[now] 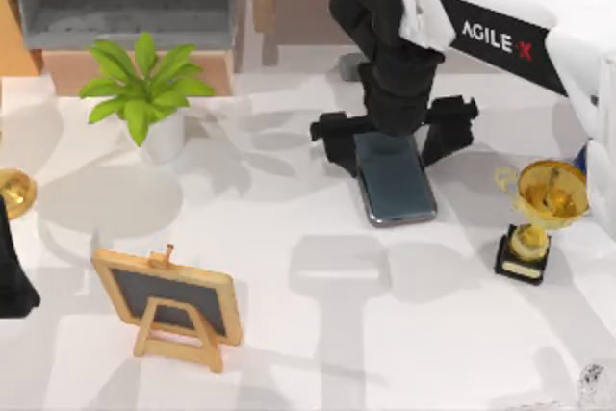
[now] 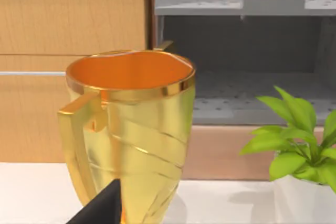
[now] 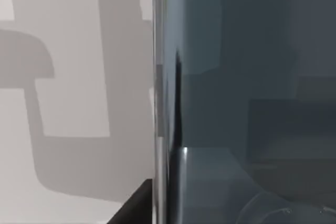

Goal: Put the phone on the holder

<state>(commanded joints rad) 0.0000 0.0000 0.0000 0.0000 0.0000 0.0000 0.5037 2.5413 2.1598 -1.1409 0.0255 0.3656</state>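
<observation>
A: Just right of the middle of the white surface (image 1: 318,334), the right pincer (image 1: 395,141) hangs straight over the phone (image 1: 397,185), its two black fingers (image 1: 332,137) spread wide to either side of the phone's far end.

B: And the phone itself?

A: Lying flat, dark glossy face up, long side running toward the near edge. The right wrist view sits very close to it: grey-blue glass (image 3: 247,98) with a thin silvery edge against the white top.

B: Are the fingers touching it?

A: Hard to call from above; they flank it, clearly apart, not squeezing.

B: What's around?

A: A gold trophy (image 1: 539,214) on a black base to the right, near the phone. A small wooden easel with a chalkboard (image 1: 171,303) front left, well apart. A potted plant (image 1: 144,93) at the back left.

B: The left arm?

A: Parked at the left edge. Its wrist view looks at a second gold cup (image 2: 128,129), with a black fingertip (image 2: 102,208) low in front; whether that pincer is apart or together, I cannot tell.
</observation>
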